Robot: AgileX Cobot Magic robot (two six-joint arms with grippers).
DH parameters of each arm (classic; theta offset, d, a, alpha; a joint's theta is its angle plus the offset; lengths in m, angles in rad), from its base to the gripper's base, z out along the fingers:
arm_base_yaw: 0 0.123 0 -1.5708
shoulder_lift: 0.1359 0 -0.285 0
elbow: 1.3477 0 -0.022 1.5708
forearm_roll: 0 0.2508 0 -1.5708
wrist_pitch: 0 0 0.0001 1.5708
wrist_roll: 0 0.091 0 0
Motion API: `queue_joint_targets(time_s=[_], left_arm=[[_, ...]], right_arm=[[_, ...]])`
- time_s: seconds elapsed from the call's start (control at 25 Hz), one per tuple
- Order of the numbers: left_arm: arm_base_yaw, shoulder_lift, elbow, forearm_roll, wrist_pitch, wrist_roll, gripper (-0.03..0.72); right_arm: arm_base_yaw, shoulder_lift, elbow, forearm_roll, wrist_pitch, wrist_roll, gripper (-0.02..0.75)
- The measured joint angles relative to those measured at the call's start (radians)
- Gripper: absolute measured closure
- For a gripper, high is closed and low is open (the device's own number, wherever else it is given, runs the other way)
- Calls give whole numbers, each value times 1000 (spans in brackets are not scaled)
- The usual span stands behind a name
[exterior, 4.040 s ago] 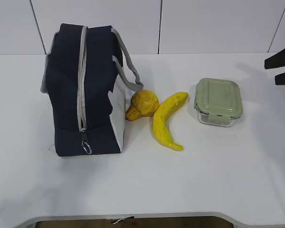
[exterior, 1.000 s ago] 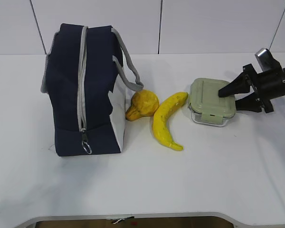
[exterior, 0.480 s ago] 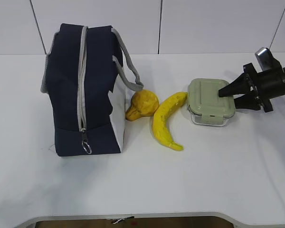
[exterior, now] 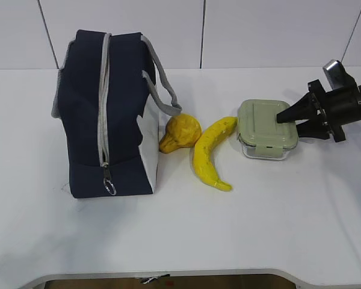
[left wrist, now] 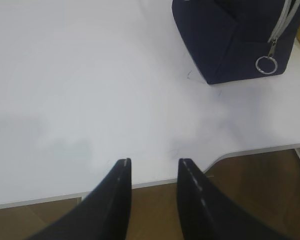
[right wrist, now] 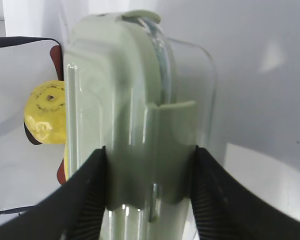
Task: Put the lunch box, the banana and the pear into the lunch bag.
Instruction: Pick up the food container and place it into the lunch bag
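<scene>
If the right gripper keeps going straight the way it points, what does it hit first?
It points leftward with its jaws around the lunch box, so the box is already in its line. Pushing on would likely slide the box into the banana, lying just beyond; the gap looks small, though depth is uncertain.

Right wrist view is jammed up against the lunch box [right wrist: 135, 125], so its bottom runs off the frame and the banana [right wrist: 46, 117] is just a yellow end poking out behind it. Left wrist view only catches a corner of the lunch bag [left wrist: 235, 37], rest is cropped. In the exterior view the bag's inside is hidden, can't see any lining
</scene>
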State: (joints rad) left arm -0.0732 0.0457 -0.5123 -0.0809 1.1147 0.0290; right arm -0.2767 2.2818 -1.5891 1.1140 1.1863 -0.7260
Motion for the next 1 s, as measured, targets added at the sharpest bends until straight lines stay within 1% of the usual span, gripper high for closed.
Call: queue_joint_targets(time_s=[0.32, 0.68, 0.84, 1.0], left_arm=[[0, 0, 0, 0, 0, 0, 449], [0, 0, 0, 0, 9, 0, 452], [0, 25, -37, 0, 47, 0, 453], [0, 92, -109, -9, 52, 0, 454]], right_arm=[[0, -2, -1, 16, -13, 4, 358], [0, -77, -1, -7, -22, 102, 358], [0, -123, -1, -7, -20, 146, 358], [2, -176, -1, -7, -18, 174, 358]])
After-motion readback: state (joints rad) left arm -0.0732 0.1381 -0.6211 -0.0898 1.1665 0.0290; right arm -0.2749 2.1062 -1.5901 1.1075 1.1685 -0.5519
